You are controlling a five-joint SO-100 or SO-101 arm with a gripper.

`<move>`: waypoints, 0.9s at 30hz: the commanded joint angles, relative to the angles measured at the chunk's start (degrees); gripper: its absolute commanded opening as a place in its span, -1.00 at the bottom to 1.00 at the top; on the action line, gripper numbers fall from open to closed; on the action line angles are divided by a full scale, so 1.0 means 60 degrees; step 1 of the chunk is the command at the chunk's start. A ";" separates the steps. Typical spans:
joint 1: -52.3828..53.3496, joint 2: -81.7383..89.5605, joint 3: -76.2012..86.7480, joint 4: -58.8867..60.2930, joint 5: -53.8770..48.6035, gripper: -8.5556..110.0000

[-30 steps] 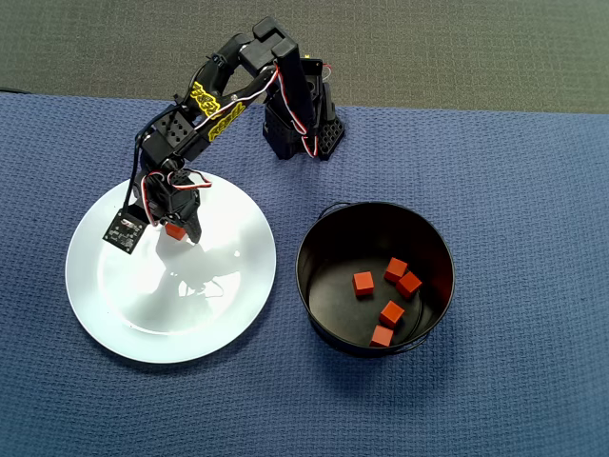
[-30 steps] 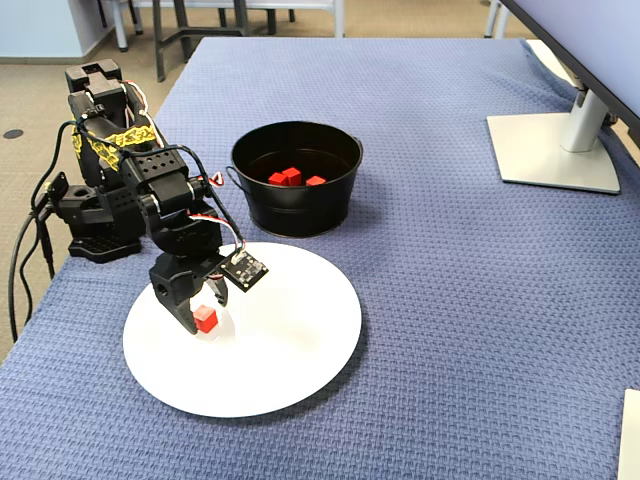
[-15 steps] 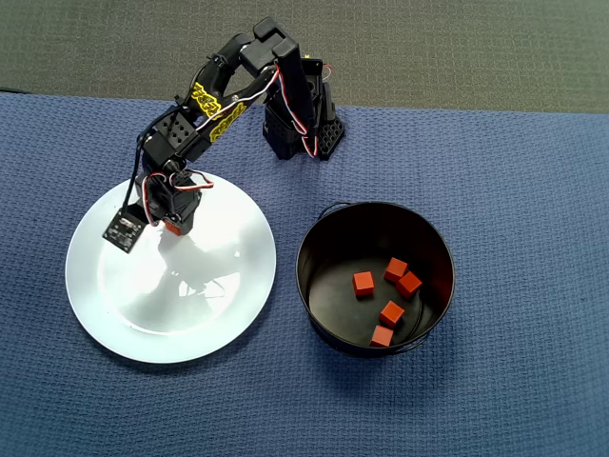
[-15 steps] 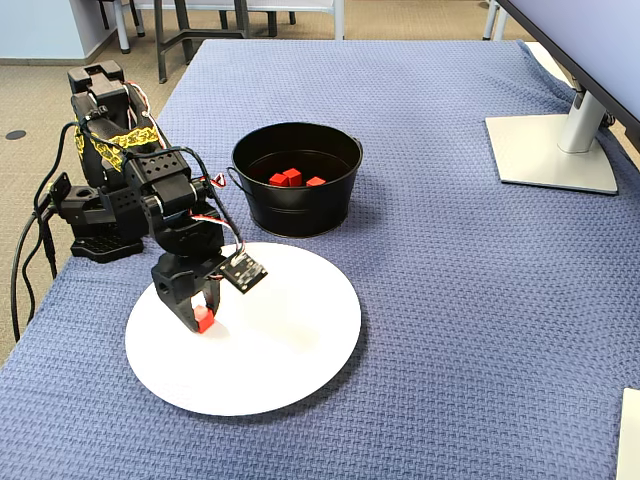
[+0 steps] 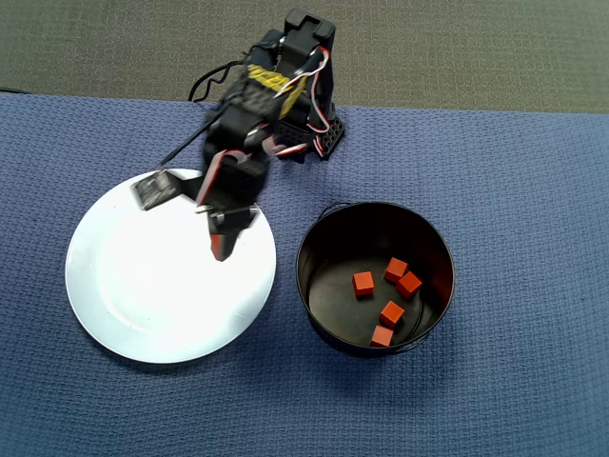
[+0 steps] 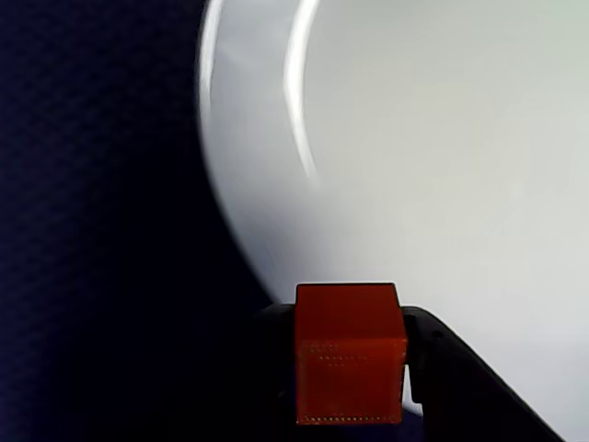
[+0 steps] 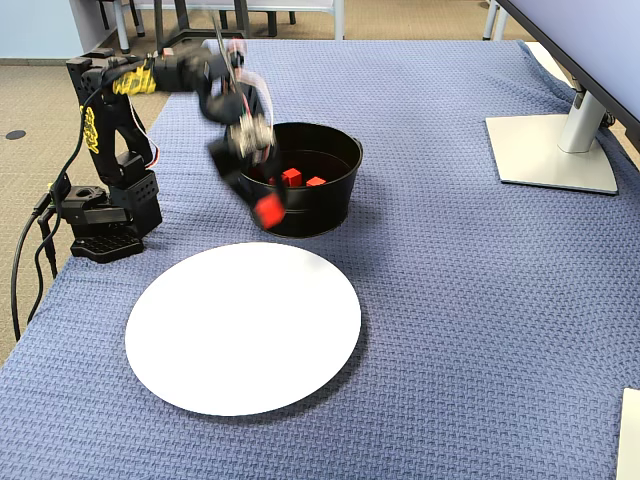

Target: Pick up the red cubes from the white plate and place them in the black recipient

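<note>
Overhead view: the arm reaches from its base point(image 5: 314, 143) at the top edge of the blue woven cloth point(image 5: 514, 190) out over the white plate point(image 5: 143, 305); the gripper point(image 5: 221, 249) hangs above the plate's right portion, its tip showing red; the plate's visible surface carries no cubes. To the right of the plate, apart from it, stands the black recipient point(image 5: 314, 238); five red cubes point(image 5: 363, 284) lie on its floor, grouped toward the right side, some touching one another.

Wrist view: the gripper point(image 6: 350, 354) is clamped on one red cube point(image 6: 350, 354), a dark finger pressing each side face; the cube sits square between them; behind it lie the plate's rim point(image 6: 248, 184) and the dark cloth to the left.

Fixed view: the held cube point(image 7: 268, 210) is raised clear of the plate point(image 7: 243, 330), seen against the near wall of the recipient point(image 7: 330, 210); the arm is motion-blurred; two cubes show inside the pot; a monitor stand point(image 7: 552, 150) rests on the cloth at far right, well apart from the work.
</note>
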 commanded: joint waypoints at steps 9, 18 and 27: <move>-0.4775 0.0981 -0.0938 -0.0044 0.6035 -0.83; -0.3940 0.2109 0.0601 -0.0483 0.5991 -0.44; -0.1626 0.5977 0.5186 -0.1714 0.6724 -0.57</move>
